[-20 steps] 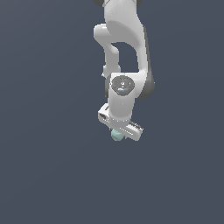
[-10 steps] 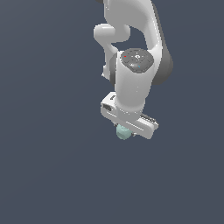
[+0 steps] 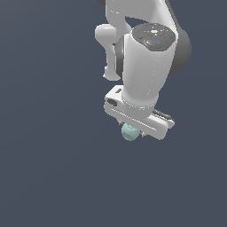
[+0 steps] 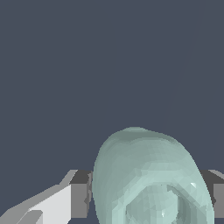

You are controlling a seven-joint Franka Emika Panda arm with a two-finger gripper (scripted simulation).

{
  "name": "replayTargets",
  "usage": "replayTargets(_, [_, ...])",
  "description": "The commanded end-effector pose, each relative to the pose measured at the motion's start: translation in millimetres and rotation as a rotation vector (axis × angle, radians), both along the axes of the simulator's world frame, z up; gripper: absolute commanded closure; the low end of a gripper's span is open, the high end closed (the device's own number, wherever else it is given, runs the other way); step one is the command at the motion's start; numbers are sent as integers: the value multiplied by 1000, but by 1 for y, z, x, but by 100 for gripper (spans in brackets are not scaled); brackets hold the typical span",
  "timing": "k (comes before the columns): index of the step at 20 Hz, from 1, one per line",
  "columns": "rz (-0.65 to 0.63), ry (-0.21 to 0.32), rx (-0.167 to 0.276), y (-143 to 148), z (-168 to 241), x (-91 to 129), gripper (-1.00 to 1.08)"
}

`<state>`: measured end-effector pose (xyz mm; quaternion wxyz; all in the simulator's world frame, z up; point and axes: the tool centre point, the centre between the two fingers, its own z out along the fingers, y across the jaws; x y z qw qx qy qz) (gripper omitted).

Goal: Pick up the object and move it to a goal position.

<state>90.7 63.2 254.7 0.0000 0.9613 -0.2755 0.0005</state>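
The object (image 3: 129, 132), a pale teal-green blob, is mostly visible in the exterior view: only its top edge is covered by the white tool (image 3: 133, 129), whose fingertips show on either side. In the wrist view the object (image 4: 148, 179) fills the lower frame, cut off at the edge, a ringed hollow showing on its near face. Dark fingertips (image 4: 79, 194) sit tight against either side, so the tool is clenched on the object. Around it lies only plain grey-blue background.
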Motion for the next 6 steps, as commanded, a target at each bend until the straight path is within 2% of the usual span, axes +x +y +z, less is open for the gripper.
replayTargets(1, [0,1,0,1,5,3,108])
replayTargets(6, [0,1,0,2,9,4,108])
